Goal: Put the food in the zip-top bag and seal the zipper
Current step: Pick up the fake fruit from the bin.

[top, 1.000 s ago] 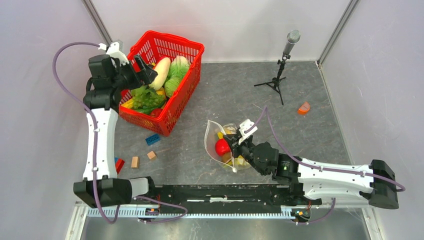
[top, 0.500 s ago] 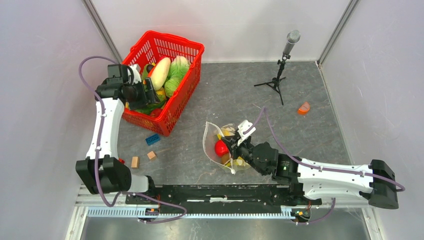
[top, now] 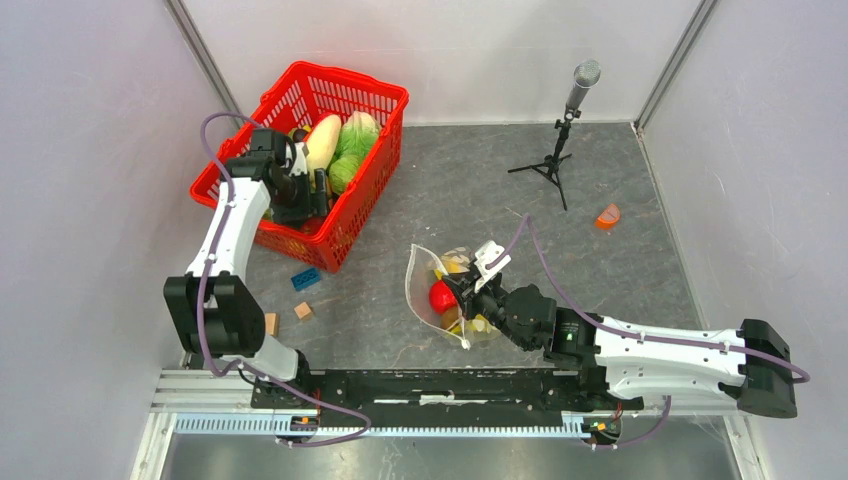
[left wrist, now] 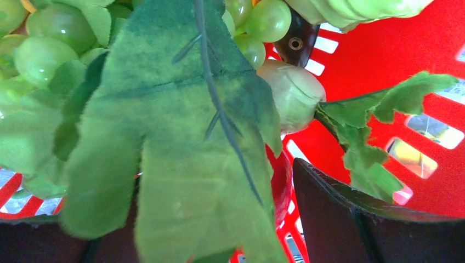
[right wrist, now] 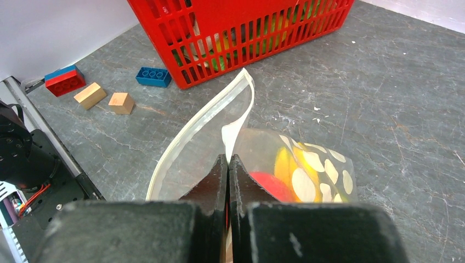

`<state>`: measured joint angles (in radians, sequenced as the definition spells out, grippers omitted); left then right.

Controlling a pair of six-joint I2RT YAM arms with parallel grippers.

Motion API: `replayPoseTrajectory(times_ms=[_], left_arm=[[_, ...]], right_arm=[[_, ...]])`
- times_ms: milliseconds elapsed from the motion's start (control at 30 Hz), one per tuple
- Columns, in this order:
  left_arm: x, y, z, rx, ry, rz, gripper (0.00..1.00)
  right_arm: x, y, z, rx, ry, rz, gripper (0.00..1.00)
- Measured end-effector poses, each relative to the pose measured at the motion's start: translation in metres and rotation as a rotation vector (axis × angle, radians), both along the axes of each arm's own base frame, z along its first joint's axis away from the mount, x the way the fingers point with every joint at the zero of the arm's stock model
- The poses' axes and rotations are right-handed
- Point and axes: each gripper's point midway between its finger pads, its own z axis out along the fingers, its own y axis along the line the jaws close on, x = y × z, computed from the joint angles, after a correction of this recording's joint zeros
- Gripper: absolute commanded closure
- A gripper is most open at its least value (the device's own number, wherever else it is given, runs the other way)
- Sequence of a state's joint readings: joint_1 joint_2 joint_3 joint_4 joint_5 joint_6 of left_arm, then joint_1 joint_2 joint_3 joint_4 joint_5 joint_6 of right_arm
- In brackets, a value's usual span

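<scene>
Inside the red plastic basket [top: 352,215], left fingers [left wrist: 351,219] gape around a green leaf [left wrist: 181,137].
Right fingers [right wrist: 211,181] clamp the clear dotted zip-top bag [right wrist: 181,156].

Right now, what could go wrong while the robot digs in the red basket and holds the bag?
1. The left tool stands open inside the red basket, a floppy green leaf draped between its fingers; closing might catch only the leaf, or scrape the basket wall.
2. The right tool pinches just a thin edge of the zip-top bag; it could slip, and the mouth might flop shut.
</scene>
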<state>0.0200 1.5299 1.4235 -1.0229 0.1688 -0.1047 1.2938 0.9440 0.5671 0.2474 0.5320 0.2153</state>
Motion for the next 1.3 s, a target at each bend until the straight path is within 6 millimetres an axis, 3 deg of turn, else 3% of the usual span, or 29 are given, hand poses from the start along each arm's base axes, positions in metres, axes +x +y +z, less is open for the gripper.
replayPoseTrajectory(times_ms=[400,833,1067,1200,1267,1300], left_arm=[[-0.004,0.000,-0.014,0.033,0.056,-0.023,0.13],[-0.005,0.004,-0.008,0.097,0.051,-0.052,0.06],[-0.009,-0.006,-0.009,0.050,0.059,-0.097,0.30],[-0.010,-0.010,-0.011,0.035,0.061,-0.131,0.62],[-0.011,-0.012,-0.011,0.030,0.060,-0.143,0.67],[-0.011,-0.012,-0.011,0.031,0.059,-0.146,0.76]], right_arm=[[0.000,0.001,-0.001,-0.003,0.001,0.002,0.98],[-0.003,0.006,-0.011,-0.031,0.013,0.027,0.97],[-0.004,0.006,-0.015,-0.047,0.018,0.034,0.97],[-0.004,0.005,-0.016,-0.052,0.020,0.034,0.97],[-0.004,0.005,-0.016,-0.053,0.019,0.034,0.97],[-0.004,0.005,-0.016,-0.053,0.019,0.035,0.97]])
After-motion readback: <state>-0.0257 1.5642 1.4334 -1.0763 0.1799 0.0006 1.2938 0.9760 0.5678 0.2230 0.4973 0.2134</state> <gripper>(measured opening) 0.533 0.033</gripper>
